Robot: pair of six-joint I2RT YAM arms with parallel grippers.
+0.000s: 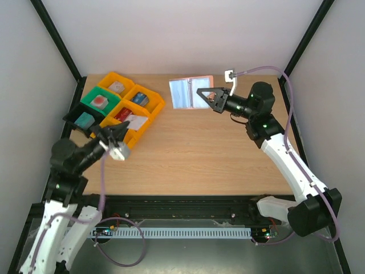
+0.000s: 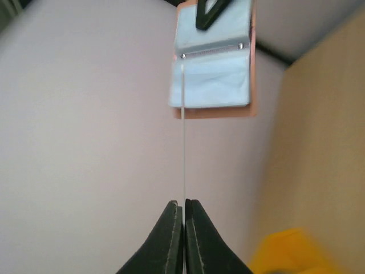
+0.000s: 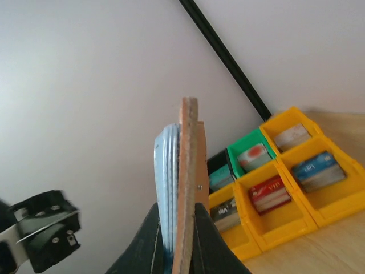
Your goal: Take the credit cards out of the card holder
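Observation:
My right gripper (image 1: 205,95) is shut on the card holder (image 1: 191,92) and holds it up above the far middle of the table. In the right wrist view the jaws (image 3: 177,208) clamp its tan leather edge (image 3: 189,165), with light blue sleeve pages against its left side. The left wrist view shows the holder (image 2: 214,68) face-on, light blue inside with a salmon border. My left gripper (image 1: 121,132) is shut on one thin card (image 2: 183,148), seen edge-on there, and holds it over the trays. That card shows pale in the top view (image 1: 137,121).
Yellow, green and black trays (image 1: 153,107) with small card decks stand at the far left and also show in the right wrist view (image 3: 319,220). A white connector (image 1: 229,75) sits on my right gripper. Black frame posts run up the corners.

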